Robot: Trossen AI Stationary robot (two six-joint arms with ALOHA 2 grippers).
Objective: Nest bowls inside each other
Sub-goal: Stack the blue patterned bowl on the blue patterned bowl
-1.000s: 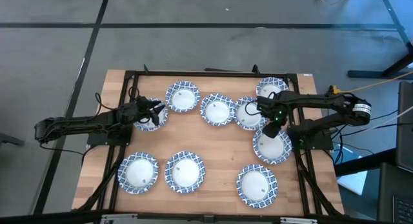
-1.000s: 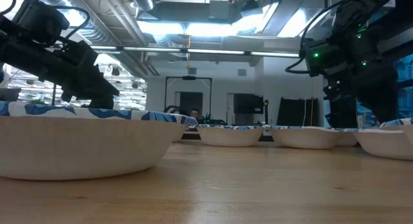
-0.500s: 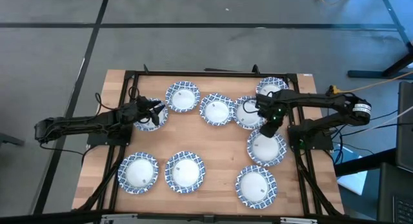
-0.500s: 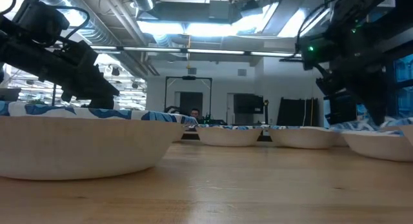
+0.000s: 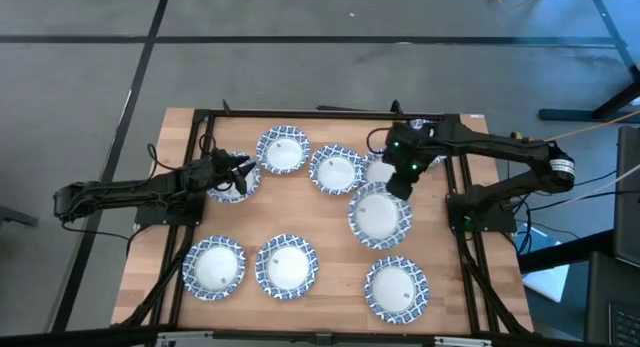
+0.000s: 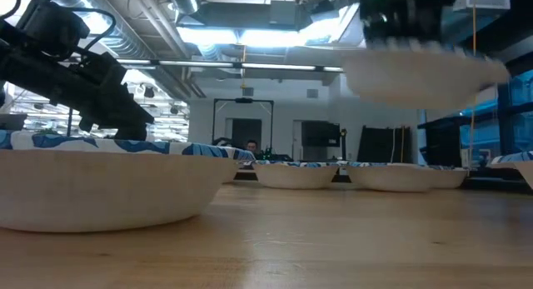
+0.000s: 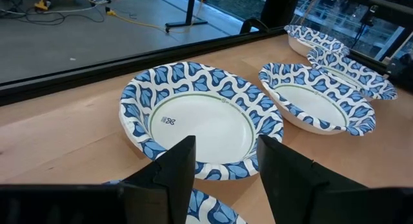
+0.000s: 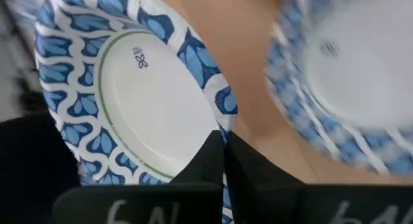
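1. Right gripper (image 5: pixel 401 177) pinches the rim of a round white paper bowl with a blue-and-white patterned rim (image 5: pixel 380 216) — held clear of the wooden table (image 5: pixel 340 219).
2. Just beyond its fingers sit two more bowls (image 5: pixel 336 169) in the far row.
3. Left gripper (image 5: pixel 243 170) waits, fingers (image 7: pixel 173 174) parted, over another bowl (image 5: pixel 230 181) — a neighbouring bowl (image 5: pixel 283 149) lies just ahead.

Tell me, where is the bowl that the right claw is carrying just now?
From above, the carried bowl hangs mid-table toward the right, pinched by the right claw; the low view shows it in the air.
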